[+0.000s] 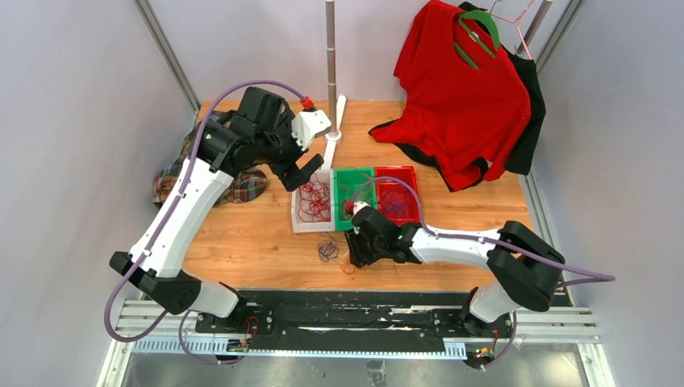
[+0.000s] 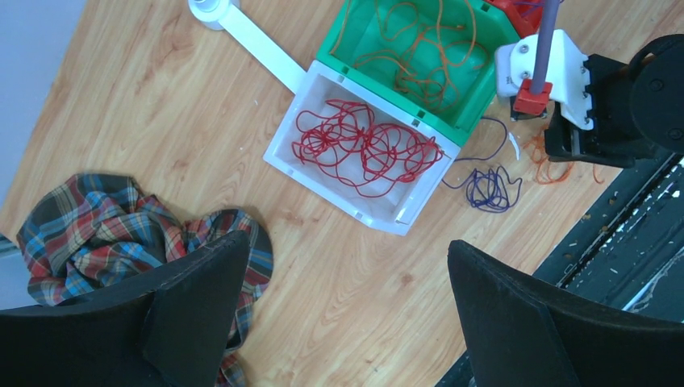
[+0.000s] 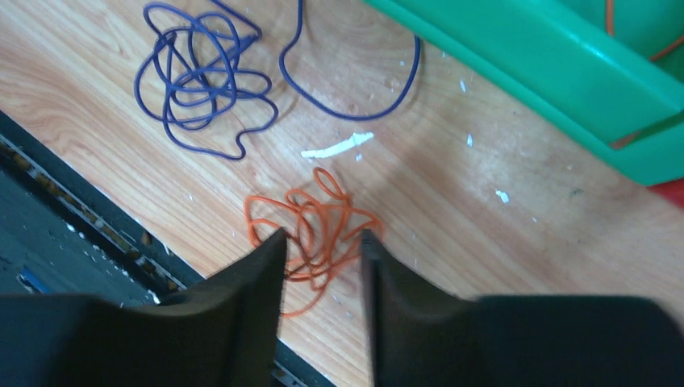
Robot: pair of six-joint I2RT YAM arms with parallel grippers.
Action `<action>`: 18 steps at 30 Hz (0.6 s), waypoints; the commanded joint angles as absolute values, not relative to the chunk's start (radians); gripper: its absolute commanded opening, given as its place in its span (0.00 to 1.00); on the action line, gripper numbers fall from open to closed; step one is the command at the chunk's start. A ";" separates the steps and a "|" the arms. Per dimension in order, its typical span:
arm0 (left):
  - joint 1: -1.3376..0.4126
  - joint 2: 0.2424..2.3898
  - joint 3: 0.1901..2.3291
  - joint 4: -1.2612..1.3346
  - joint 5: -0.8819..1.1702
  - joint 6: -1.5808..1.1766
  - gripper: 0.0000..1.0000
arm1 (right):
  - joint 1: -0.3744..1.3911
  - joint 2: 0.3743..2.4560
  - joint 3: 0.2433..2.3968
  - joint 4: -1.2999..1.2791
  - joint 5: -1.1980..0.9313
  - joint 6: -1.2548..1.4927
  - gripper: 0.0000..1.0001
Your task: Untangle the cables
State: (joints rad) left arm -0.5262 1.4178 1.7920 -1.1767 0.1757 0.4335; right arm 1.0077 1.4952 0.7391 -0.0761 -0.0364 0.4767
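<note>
Evidently light, limp and springy, the orange cable (image 3: 314, 230) lay at lower centre of the right wrist view, straddled by the right gripper (image 3: 323, 239), jaws part-closed but not pinching, best taken at its dense middle; the left gripper (image 2: 348, 242) gaped open.

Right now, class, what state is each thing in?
Left gripper, open, empty.
Right gripper, part open, straddling the orange cable.
Orange cable, tangled, on the table.
Blue cable, tangled, on the table.
Red cable, tangled, in the white bin.
Red shirt, hanging.
Plaid cloth, crumpled.
</note>
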 commanded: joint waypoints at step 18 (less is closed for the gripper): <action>-0.520 1.339 1.768 -1.182 0.252 0.452 0.98 | 0.898 1.056 0.843 -0.185 -0.083 0.327 0.01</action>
